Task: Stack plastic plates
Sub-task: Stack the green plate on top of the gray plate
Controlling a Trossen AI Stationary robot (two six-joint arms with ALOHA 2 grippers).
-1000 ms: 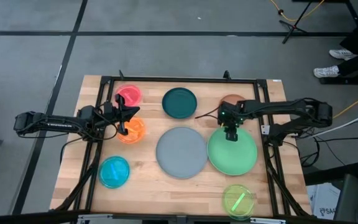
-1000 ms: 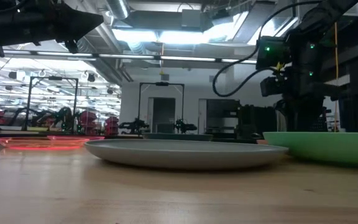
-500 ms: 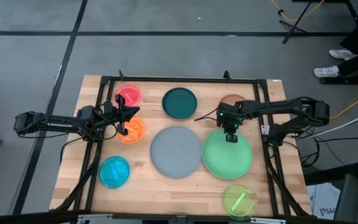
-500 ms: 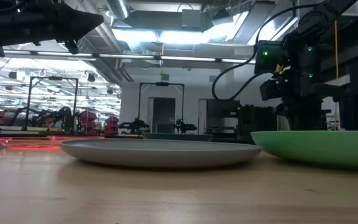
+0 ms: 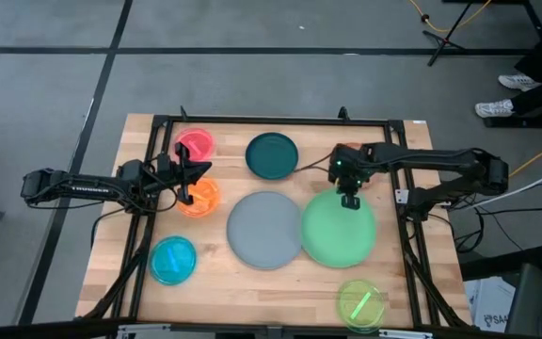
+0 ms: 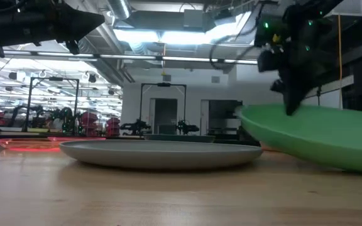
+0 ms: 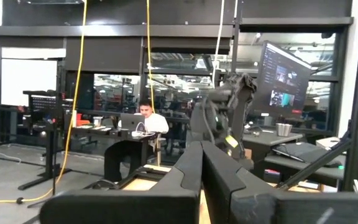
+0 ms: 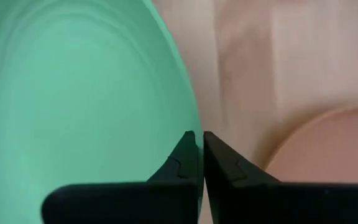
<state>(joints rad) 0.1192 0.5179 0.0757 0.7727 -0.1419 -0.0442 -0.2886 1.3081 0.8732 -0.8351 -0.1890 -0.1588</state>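
Observation:
A large light green plate (image 5: 339,229) is tilted beside the large grey plate (image 5: 265,230), which lies flat on the table. My right gripper (image 5: 348,198) is shut on the green plate's far rim. My left gripper (image 5: 192,179) hangs shut above the table's left part, between the pink plate (image 5: 195,144) and the orange plate (image 5: 200,198), touching nothing. A dark teal plate (image 5: 272,155) lies at the far middle. A brown plate (image 8: 328,149) sits mostly under my right arm. A cyan plate (image 5: 173,260) and a lime plate (image 5: 361,303) lie near the front edge. My right gripper pinches the green plate's far rim (image 8: 190,118) between its two fingers, one on the inner side and one on the outer. The fingers point down from above. The rim by the grey plate (image 6: 244,114) is raised, and the plate's lower part (image 6: 357,164) rests on the table.
A black frame (image 5: 280,121) runs around the work area on the wooden table (image 5: 252,292). The small plates lie along the left side and the front right. A person (image 7: 143,121) sits at a desk in the room beyond.
The green plate has slid toward the table's left edge with my right gripper on its far rim. It has pushed the grey plate a little to the left. Then its far rim has risen, so the plate now tilts with its raised edge by the grey plate.

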